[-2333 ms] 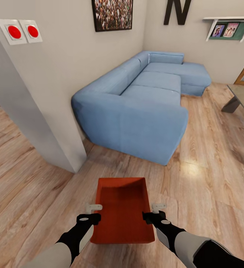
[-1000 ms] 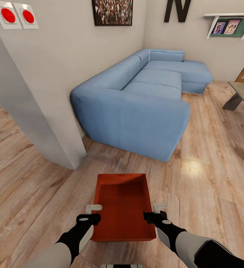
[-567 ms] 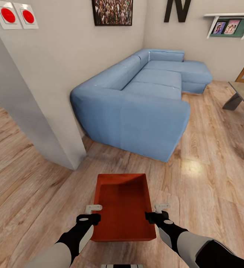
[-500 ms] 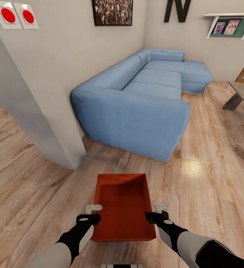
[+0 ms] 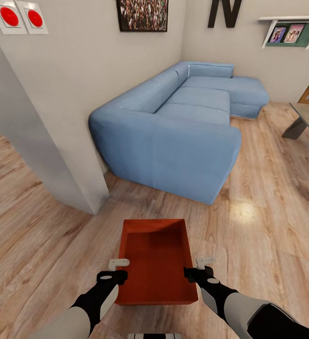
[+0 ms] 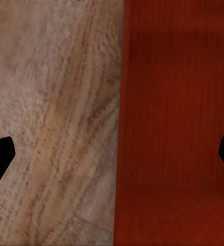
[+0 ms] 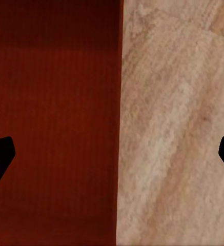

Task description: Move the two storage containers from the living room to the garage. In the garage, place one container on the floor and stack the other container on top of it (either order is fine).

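I have one storage container [image 5: 155,263] low in front of me over the wood-plank floor [image 5: 267,226], my left hand [image 5: 118,269] spread astride its left wall and my right hand [image 5: 195,267] spread astride its right wall, neither one pinching yet as far as I can tell. If I lift like this, I think the thin walls slip out and the bin drops. The wall corner [image 5: 86,197] and sofa [image 5: 173,136] are near enough to clip when I turn.
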Tool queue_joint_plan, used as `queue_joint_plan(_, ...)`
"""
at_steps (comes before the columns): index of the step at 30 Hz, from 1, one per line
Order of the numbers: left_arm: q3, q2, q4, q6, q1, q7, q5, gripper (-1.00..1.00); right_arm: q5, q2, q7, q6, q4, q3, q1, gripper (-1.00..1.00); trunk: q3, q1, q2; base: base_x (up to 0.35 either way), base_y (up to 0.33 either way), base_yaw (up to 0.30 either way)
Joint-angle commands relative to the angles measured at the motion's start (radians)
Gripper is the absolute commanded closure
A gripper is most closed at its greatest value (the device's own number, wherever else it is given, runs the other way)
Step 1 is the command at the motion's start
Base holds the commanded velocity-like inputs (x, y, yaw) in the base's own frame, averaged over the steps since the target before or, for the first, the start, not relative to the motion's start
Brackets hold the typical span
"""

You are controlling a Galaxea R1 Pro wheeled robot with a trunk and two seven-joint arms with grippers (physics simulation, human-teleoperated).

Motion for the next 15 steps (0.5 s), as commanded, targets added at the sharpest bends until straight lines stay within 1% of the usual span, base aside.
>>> queue_joint_plan(1, -0.009, 0.001, -0.002, 0.005, 0.0, 0.008, 0.01, -1.0, -0.008, 0.001, -0.002, -0.005, 0.003, 0.009, -0.001, -1.0, -0.001, 0.0, 0.0, 0.0, 0.0, 0.0)
queue_joint_plan(15, -0.008, 0.001, -0.009, 0.004, 0.0, 0.008, 0.015, -1.0, -0.007, 0.001, -0.002, -0.006, 0.003, 0.009, -0.001, -1.0, -0.001, 0.0, 0.0, 0.0, 0.0, 0.0)
